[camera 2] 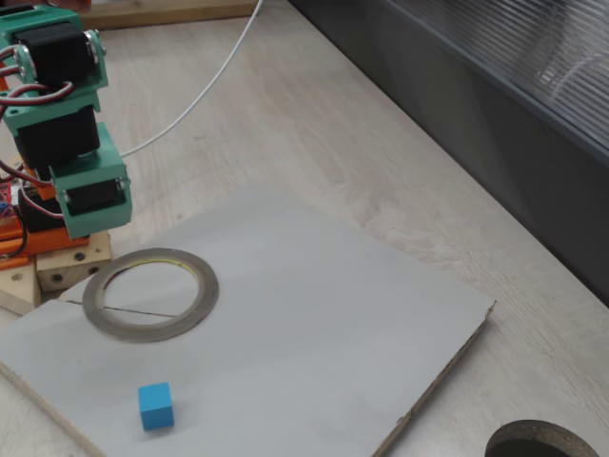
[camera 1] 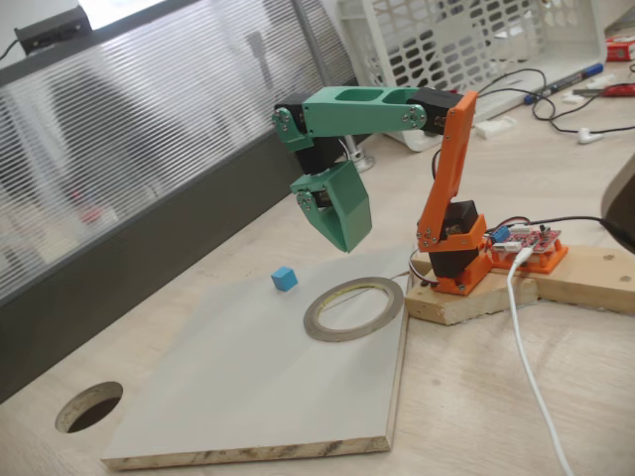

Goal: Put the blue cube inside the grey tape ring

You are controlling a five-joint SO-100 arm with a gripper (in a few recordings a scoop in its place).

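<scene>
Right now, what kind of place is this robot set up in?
Probably a hobby or lab workbench: a wooden desk with a cable hole, loose cables, a white plastic crate, and an exposed circuit board.

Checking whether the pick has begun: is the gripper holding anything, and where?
Nothing is held. The gripper hangs in the air; the blue cube sits alone on the board.

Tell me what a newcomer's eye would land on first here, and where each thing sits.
The green and orange arm stands out first, its end effector hanging in the air above the grey board. Next comes the blue cube, alone on the board and outside the tape ring, which lies flat near the arm's base. A round dark hole in the table sits past the board's corner.
</scene>
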